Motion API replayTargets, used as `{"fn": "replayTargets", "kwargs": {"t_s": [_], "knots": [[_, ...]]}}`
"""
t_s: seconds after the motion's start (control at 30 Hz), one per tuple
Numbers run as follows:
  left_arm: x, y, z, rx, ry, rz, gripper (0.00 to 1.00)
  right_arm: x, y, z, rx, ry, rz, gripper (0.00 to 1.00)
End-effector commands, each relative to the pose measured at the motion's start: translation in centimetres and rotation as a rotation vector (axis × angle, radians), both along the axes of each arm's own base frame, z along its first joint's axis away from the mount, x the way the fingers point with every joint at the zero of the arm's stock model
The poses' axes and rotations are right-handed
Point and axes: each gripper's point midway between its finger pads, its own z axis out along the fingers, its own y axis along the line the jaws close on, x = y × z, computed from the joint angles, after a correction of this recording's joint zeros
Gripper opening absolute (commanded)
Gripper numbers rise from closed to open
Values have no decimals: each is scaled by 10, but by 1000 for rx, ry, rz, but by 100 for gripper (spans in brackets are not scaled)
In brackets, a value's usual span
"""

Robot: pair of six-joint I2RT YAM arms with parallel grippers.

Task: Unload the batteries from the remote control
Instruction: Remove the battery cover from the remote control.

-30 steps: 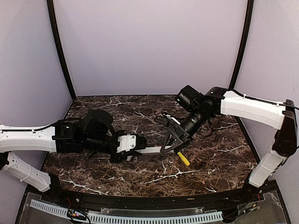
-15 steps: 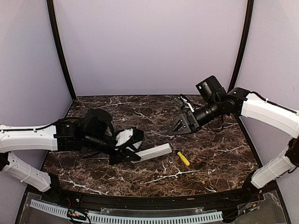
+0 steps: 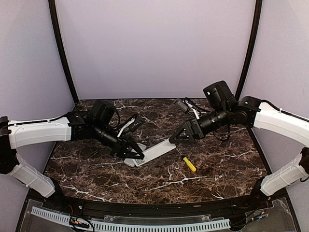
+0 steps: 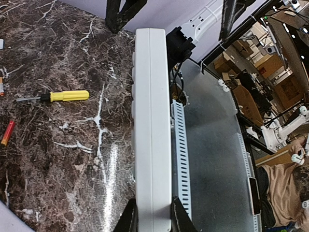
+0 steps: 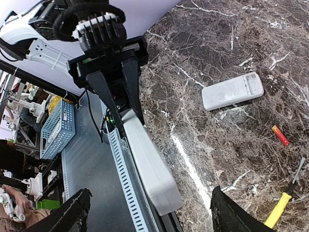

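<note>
My left tool (image 4: 153, 217): clamped on one end of the white remote (image 4: 152, 121). My right tool (image 3: 177, 137): spread wide apart, near its other end. One red battery (image 4: 7, 133): on desk (image 4: 58, 164), near yellow screwdriver (image 4: 58, 96).

The remote (image 3: 157, 150) is a long, slim white bar with rounded ends. It is clamped at one end between the fingers of the left gripper (image 4: 153, 218) and is held slanted over the middle of the table (image 4: 58, 169), its free end turned toward the right side. In the left wrist view it is seen edge-on, with button bumps shown along one side and a seam run down its length. Whether its battery bay is open cannot be told. One battery (image 4: 7, 133), a short red cell with a yellowish end, is laid flat on the table, apart from the remote. A red battery (image 5: 280, 135) is likewise seen lying flat in the right wrist view.
</note>
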Motion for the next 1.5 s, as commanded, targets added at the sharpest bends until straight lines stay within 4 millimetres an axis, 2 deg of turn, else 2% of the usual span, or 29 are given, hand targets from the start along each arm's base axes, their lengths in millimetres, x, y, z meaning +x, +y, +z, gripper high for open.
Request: {"fn": "replayTargets", "kwargs": {"t_s": [0.0,0.43,0.67,0.87,1.0,1.13,1.33,1.47], "knots": [[-14,0,24,-62,105,-75,0,3,7,-7,-17,-56,-21,84],[-11,2,25,-56,118,-60,0,-15,30,-16,-44,-52,45,81],[-11,3,24,-56,113,-59,0,-12,36,-19,-43,-48,36,76],[-10,4,25,-57,103,-58,0,-13,38,-22,-44,-31,41,64],[-10,5,26,-59,102,-60,0,-12,37,-22,-52,-29,37,45],[-9,6,26,-61,99,-58,0,-12,37,-23,-59,-25,35,32],[-9,7,26,-59,94,-60,0,-13,36,-23,-60,-23,37,21],[-9,9,25,-52,89,-60,0,-12,33,-21,-47,-20,42,20]]}}
